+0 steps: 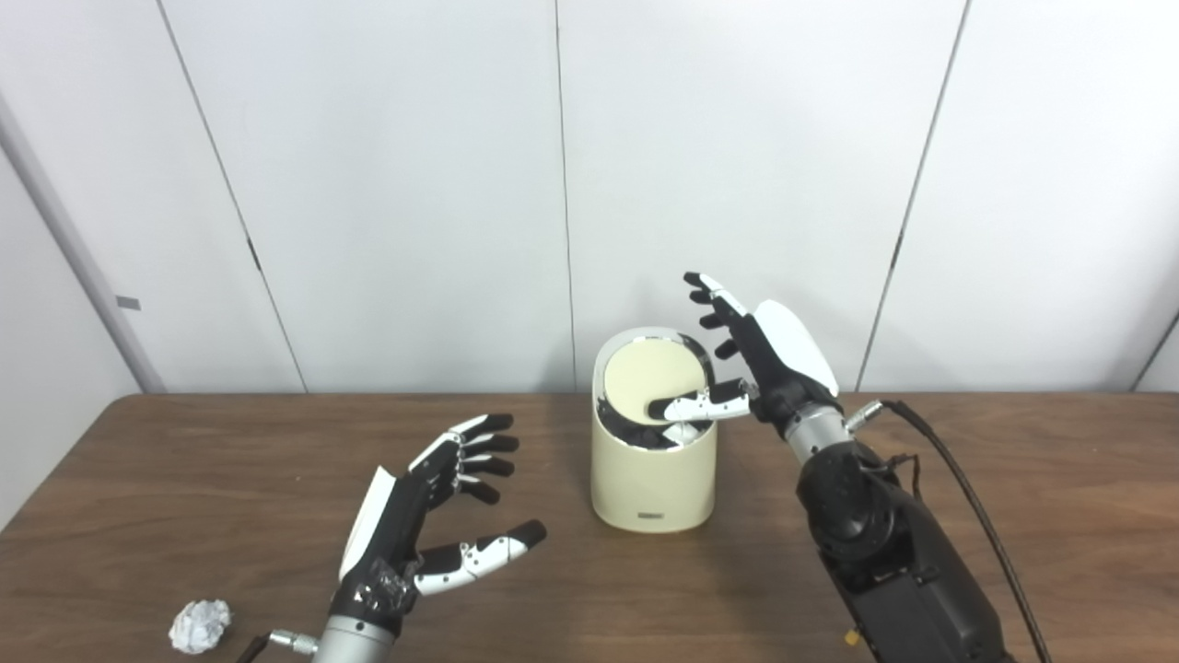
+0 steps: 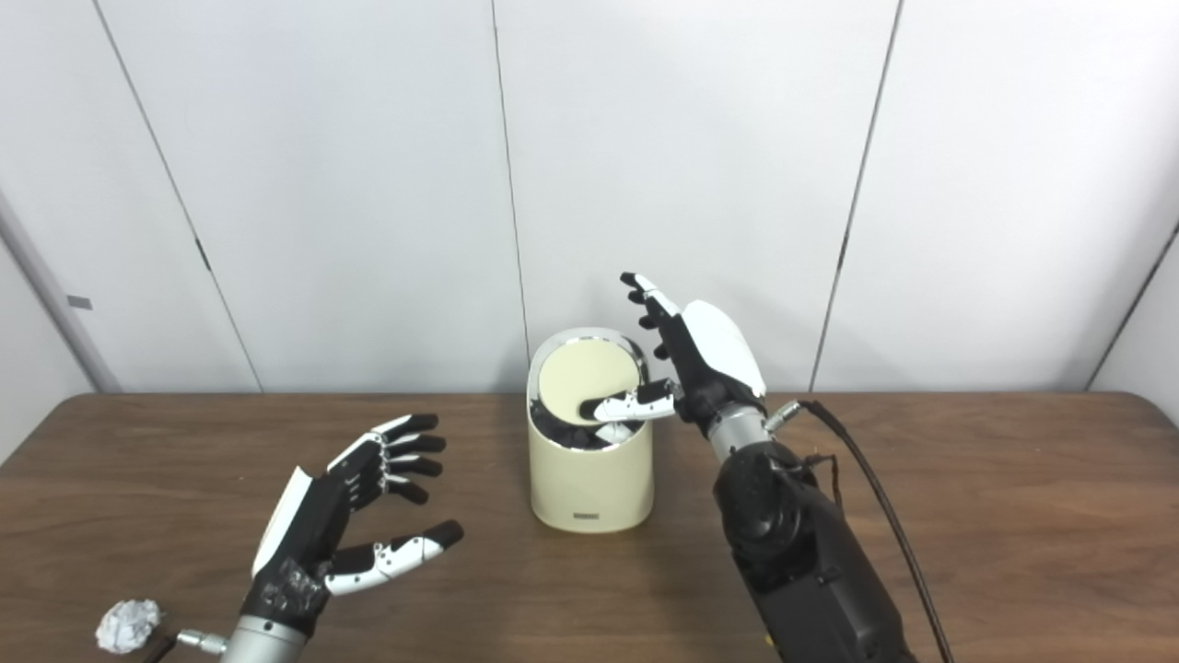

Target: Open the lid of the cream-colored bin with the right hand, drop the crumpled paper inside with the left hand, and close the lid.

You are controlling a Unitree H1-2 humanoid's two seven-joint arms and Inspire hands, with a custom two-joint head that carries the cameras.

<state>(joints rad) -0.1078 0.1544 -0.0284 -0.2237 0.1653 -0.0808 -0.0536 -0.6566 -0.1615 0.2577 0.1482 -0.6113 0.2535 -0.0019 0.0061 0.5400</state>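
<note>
The cream-colored bin point(image 1: 654, 474) stands at the table's middle. Its round lid point(image 1: 643, 373) is shut, with a shiny, dark-reflecting rim along its front edge. My right hand point(image 1: 760, 354) is beside the bin's right rim, fingers spread upward, and its thumb lies across the lid's front, pressing on it. Something white point(image 1: 682, 434) is reflected in the rim under the thumb; I cannot tell what it is. The crumpled paper point(image 1: 199, 626) lies on the table at the near left. My left hand point(image 1: 433, 506) hovers open and empty, up and to the right of the paper, apart from it.
The brown wooden table point(image 1: 1059, 516) runs back to a white panelled wall. A black cable point(image 1: 958, 479) loops off the right forearm over the table on the right. Bare tabletop lies between the left hand and the bin.
</note>
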